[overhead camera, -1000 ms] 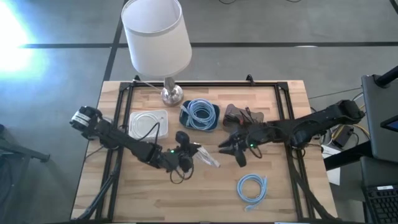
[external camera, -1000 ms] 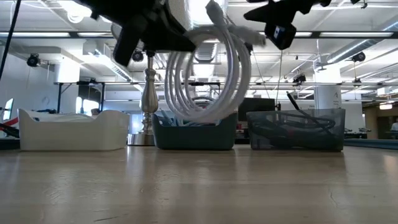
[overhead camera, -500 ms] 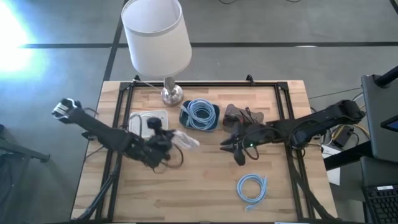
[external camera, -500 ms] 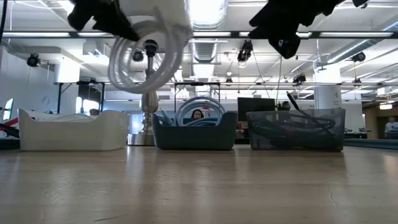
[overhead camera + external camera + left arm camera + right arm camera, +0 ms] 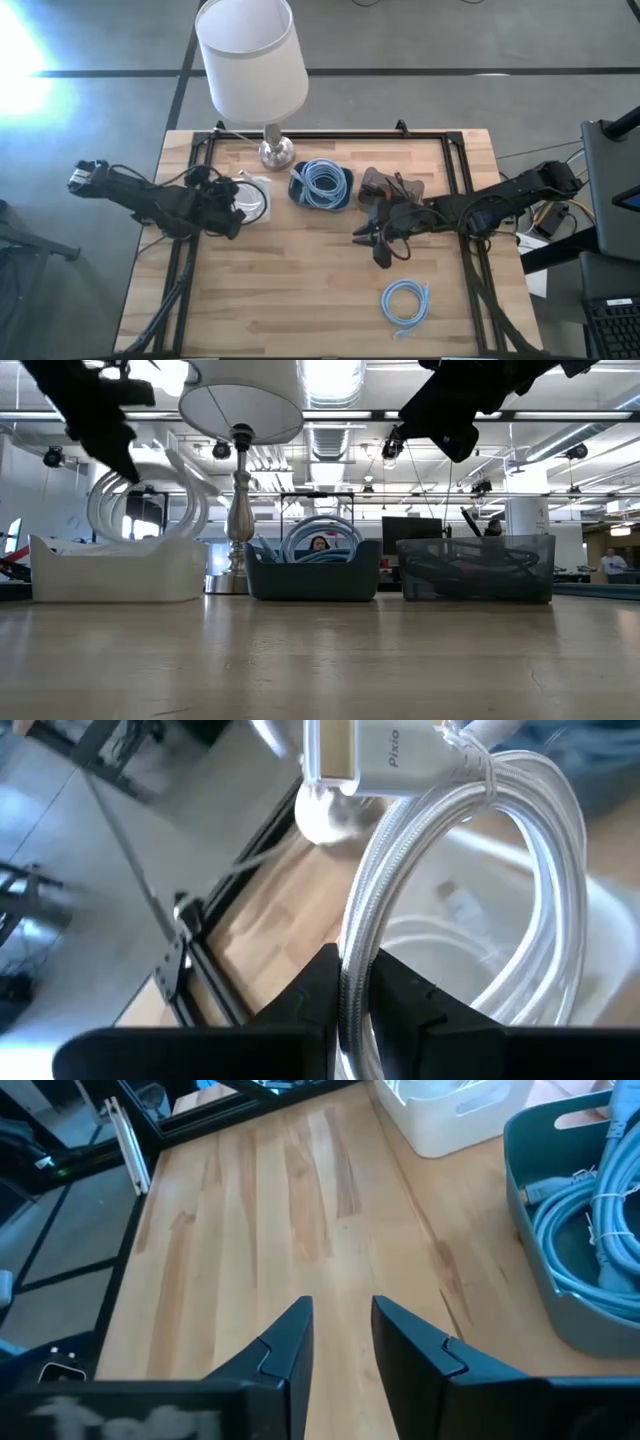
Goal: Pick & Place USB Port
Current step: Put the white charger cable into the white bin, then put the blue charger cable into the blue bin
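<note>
A coiled white USB cable (image 5: pixel 150 510) with a white plug (image 5: pixel 345 755) hangs over the white tray (image 5: pixel 115 570) at the table's far left. My left gripper (image 5: pixel 228 208) is shut on it. The coil's lower loops reach down to the tray's rim in the low view; whether they touch it I cannot tell. My right gripper (image 5: pixel 340 1330) hovers open over bare wood right of the table's middle (image 5: pixel 375 245), with nothing between its fingers. My left gripper pinches the bundled strands of the white coil (image 5: pixel 352 975) between its two fingers, which lie across the strands. It comes from the table's left side, slanting down. The coil is lifted clear of the table, with its plug end away from the fingers.
A teal tray with blue cable (image 5: pixel 322 185) and a dark tray with dark cables (image 5: pixel 390 188) stand along the far side, beside a lamp (image 5: pixel 250 60). A loose blue coil (image 5: pixel 405 302) lies near the front right. Black frame rails (image 5: pixel 190 270) run along the table's sides.
My left gripper has carried the white coil from the table's middle toward the left and far side, to a place above the white tray, and has rolled its wrist on the way. The coil has stayed clear of the table throughout.
</note>
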